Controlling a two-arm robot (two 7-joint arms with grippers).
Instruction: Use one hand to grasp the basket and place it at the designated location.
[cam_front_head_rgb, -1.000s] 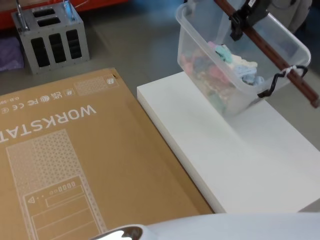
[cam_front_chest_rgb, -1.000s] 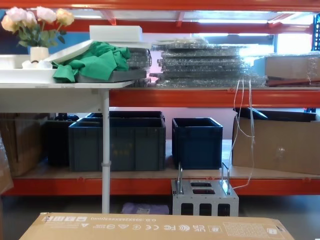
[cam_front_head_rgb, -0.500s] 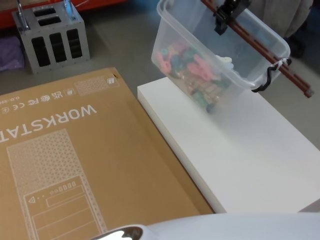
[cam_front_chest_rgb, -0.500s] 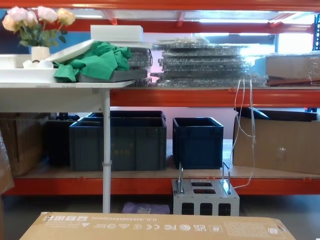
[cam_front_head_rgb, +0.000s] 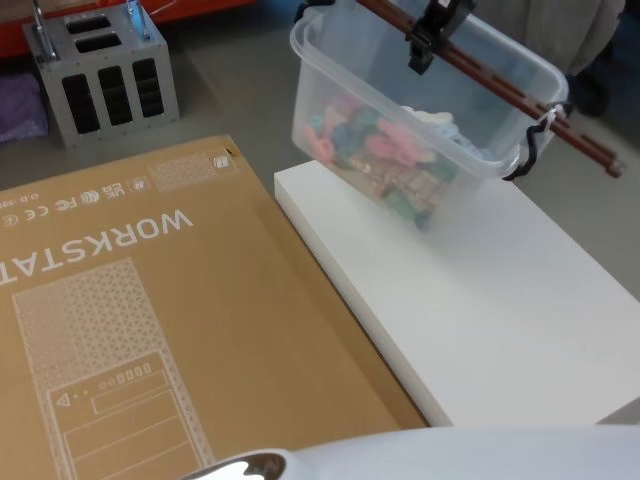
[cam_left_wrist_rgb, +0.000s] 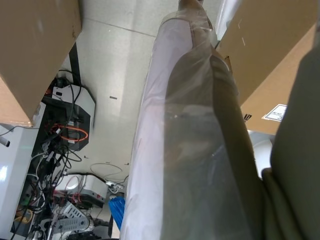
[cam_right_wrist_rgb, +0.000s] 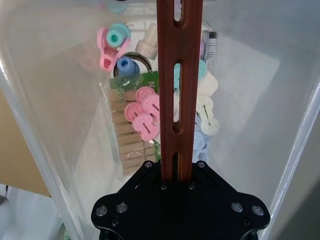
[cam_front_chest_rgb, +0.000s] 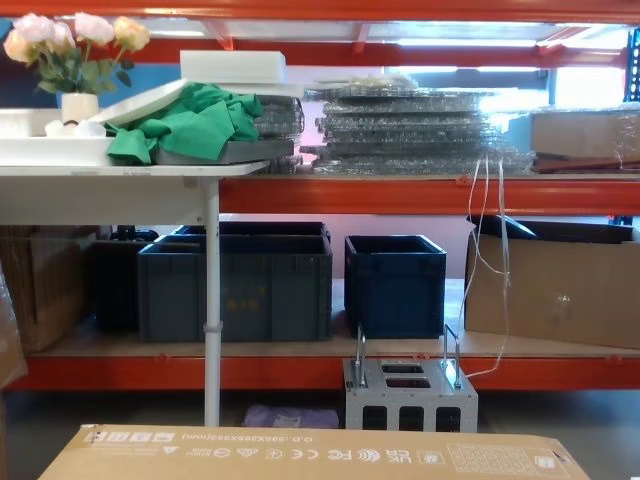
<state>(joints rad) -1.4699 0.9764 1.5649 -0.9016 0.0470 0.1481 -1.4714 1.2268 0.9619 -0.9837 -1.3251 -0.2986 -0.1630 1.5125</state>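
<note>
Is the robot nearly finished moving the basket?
Partway. Done: the right claw is shut on the handle, and the basket hangs tilted above the white board. In hand: holding it up. Left: setting it down and letting go; I cannot tell where its spot is.

The right gripper (cam_front_head_rgb: 425, 45) holds the basket (cam_front_head_rgb: 420, 135), seemingly above white slab (cam_front_head_rgb: 500, 310).

Floor below the right gripper (cam_front_head_rgb: 428, 42)

On the grey floor (cam_front_head_rgb: 250, 95), a white slab (cam_front_head_rgb: 480, 310) lies flat under the gripper and runs back toward the robot. A brown cardboard box (cam_front_head_rgb: 150, 330) lies just beside the slab on the gripper's left. A grey metal box (cam_front_head_rgb: 100, 75) stands well apart, farther left.
</note>
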